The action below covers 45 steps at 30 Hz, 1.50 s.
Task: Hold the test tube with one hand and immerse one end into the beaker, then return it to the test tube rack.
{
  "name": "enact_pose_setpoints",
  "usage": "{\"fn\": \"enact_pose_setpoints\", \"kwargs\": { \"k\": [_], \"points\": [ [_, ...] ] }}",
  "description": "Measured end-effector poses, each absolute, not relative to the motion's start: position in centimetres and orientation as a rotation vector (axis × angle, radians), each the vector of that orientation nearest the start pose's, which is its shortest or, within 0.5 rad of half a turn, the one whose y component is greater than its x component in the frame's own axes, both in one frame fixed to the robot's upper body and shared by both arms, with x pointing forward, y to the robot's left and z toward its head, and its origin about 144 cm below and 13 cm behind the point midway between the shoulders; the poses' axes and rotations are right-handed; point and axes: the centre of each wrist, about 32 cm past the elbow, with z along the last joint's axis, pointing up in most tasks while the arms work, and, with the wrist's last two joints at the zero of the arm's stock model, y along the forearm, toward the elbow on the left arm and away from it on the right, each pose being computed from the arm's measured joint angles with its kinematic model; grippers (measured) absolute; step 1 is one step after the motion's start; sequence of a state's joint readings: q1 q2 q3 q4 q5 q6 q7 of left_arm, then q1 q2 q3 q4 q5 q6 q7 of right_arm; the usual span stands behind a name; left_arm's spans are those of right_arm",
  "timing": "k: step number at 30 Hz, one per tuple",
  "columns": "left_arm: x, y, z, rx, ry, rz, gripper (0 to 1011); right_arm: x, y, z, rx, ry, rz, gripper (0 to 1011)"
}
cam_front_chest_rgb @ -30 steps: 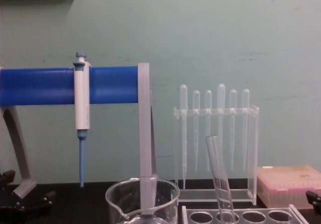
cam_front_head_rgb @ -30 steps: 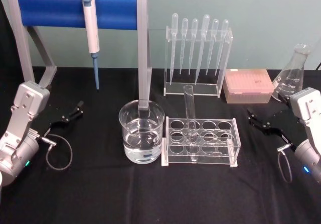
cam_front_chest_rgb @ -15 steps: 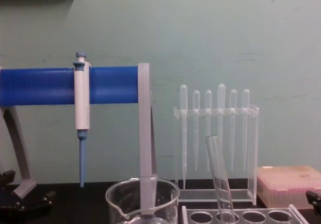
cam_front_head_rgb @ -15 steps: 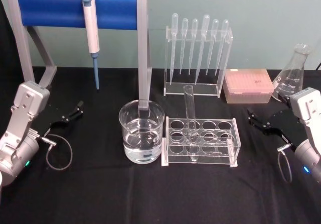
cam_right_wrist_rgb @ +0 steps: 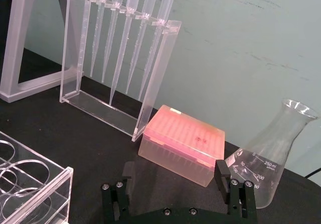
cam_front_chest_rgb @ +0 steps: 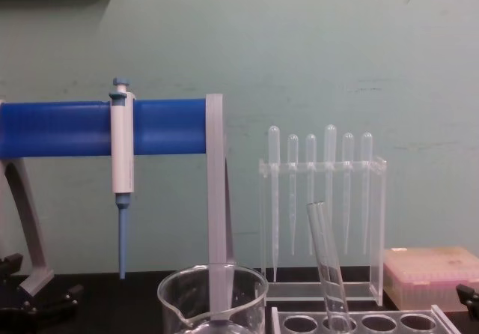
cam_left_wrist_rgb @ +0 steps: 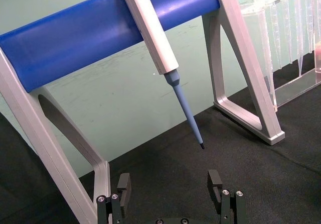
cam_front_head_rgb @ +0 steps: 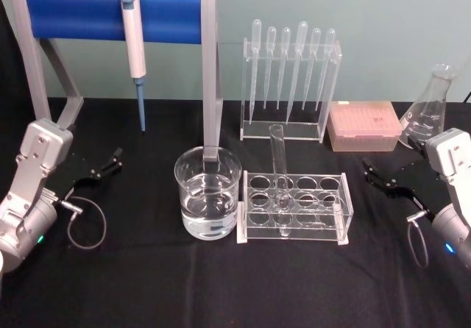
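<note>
The test tube (cam_front_head_rgb: 279, 166) stands in the clear test tube rack (cam_front_head_rgb: 346, 212), in the second column of holes from the beaker end; the row cannot be told. Its mouth tilts left, toward the beaker. The rack sits at mid-table. The beaker (cam_front_head_rgb: 184, 195), part-filled with clear liquid, stands just beside the rack's left end.

The left gripper (cam_front_head_rgb: 110, 162) rests low near the table's left edge, fingers (cam_left_wrist_rgb: 124, 184) spread, grasping nothing. The right gripper (cam_front_head_rgb: 372, 173) rests low near the right edge, fingers (cam_right_wrist_rgb: 221, 172) likewise spread and unloaded. Both are well apart from the tube.

Along the far edge: micropipette (cam_front_head_rgb: 133, 41) hung on a blue-barred stand (cam_front_head_rgb: 73, 15), pipette rack (cam_front_head_rgb: 291, 74), pink tip box (cam_front_head_rgb: 364, 126), Erlenmeyer flask (cam_front_head_rgb: 427, 111).
</note>
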<state>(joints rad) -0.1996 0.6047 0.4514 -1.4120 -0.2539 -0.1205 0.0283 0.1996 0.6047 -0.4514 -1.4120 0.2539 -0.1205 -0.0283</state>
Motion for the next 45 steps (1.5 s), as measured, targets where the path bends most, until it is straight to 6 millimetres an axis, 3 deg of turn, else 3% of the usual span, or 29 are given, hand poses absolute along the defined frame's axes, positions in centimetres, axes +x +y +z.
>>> {"fn": "enact_pose_setpoints", "kwargs": {
  "k": [5, 16, 20, 31, 45],
  "points": [
    [48.9, 31.0, 114.0, 0.305, -0.285, 1.248, 1000, 48.1, -31.1, 114.0, -0.317, -0.312, -1.241, 1002],
    [48.9, 31.0, 114.0, 0.304, -0.285, 1.248, 1000, 42.2, -30.5, 115.8, -0.276, -0.392, -1.151, 1000],
    [48.9, 31.0, 114.0, 0.304, -0.285, 1.248, 1000, 41.5, -29.9, 116.4, -0.204, -0.344, -1.066, 1002],
    [48.9, 31.0, 114.0, 0.304, -0.285, 1.248, 1000, 44.0, -27.0, 117.2, -0.085, -0.170, -0.859, 1002],
    [48.9, 31.0, 114.0, 0.304, -0.285, 1.248, 1000, 48.2, -24.8, 118.1, -0.102, -0.063, -0.779, 1000]
  ]
}}
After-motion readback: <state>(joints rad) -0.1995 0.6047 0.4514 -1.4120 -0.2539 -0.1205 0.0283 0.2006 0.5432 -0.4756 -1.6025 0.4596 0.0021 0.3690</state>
